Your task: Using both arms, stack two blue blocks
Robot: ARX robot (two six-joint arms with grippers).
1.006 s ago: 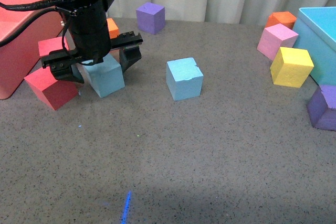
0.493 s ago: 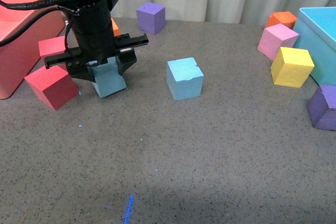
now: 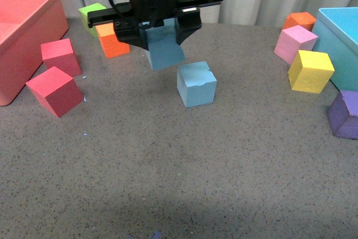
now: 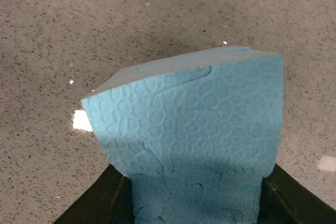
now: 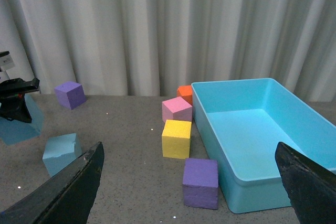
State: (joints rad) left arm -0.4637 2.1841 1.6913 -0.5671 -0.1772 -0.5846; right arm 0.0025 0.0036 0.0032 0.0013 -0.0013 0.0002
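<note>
My left gripper (image 3: 155, 33) is shut on a blue block (image 3: 164, 50) and holds it in the air, tilted, just up and left of the second blue block (image 3: 196, 84), which rests on the grey table. The left wrist view is filled by the held blue block (image 4: 194, 140) between the black jaws. From the right wrist view the held blue block (image 5: 20, 125) hangs at the left edge, and the resting blue block (image 5: 61, 153) lies below it. My right gripper (image 5: 191, 195) is open with nothing between its fingers, far from both; it is out of the front view.
A pink-red bin (image 3: 22, 37) stands at the far left with two red cubes (image 3: 55, 89) beside it. An orange cube (image 3: 113, 41) and a green cube (image 3: 91, 14) lie behind. At right sit the turquoise bin (image 3: 341, 43) and pink (image 3: 295, 43), yellow (image 3: 310, 71), purple (image 3: 345, 114) and orange cubes.
My left gripper closed on the blue block near the red cubes, lifted it off the table and carried it right and away, toward the second blue block. The orange and green cubes came into sight.
</note>
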